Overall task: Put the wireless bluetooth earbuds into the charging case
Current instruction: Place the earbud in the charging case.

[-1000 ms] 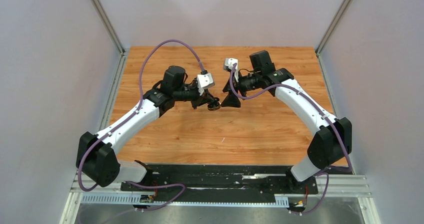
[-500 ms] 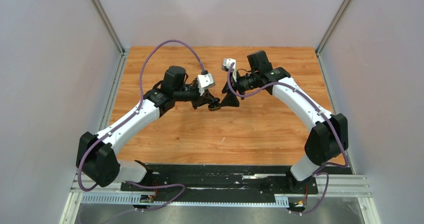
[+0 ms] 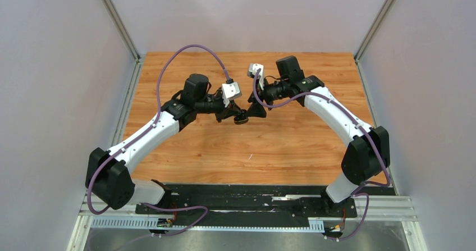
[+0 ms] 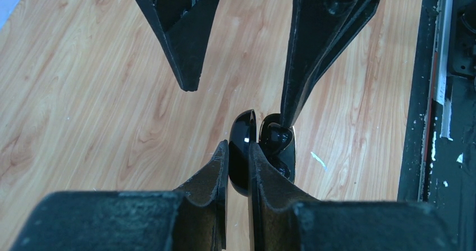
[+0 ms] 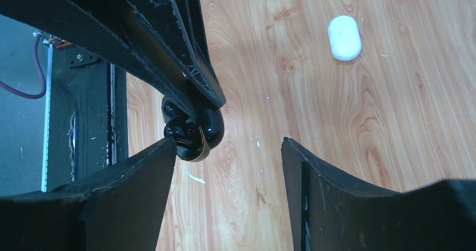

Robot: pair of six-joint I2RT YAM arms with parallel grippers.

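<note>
Left pincer (image 4: 238,150) clamped, right pincer (image 5: 229,144) agape

Wood-grain tabletop (image 3: 252,150) lies between pale walls (image 3: 56,65), black plate (image 3: 252,197) along its near edge.

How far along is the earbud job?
Done: the left gripper holds the glossy black charging case aloft, open, by its lid. In hand: the right gripper, jaws open, has one fingertip at its cavity. Left: earbud seating unconfirmed; the white oval case lies on the wooden table.
</note>
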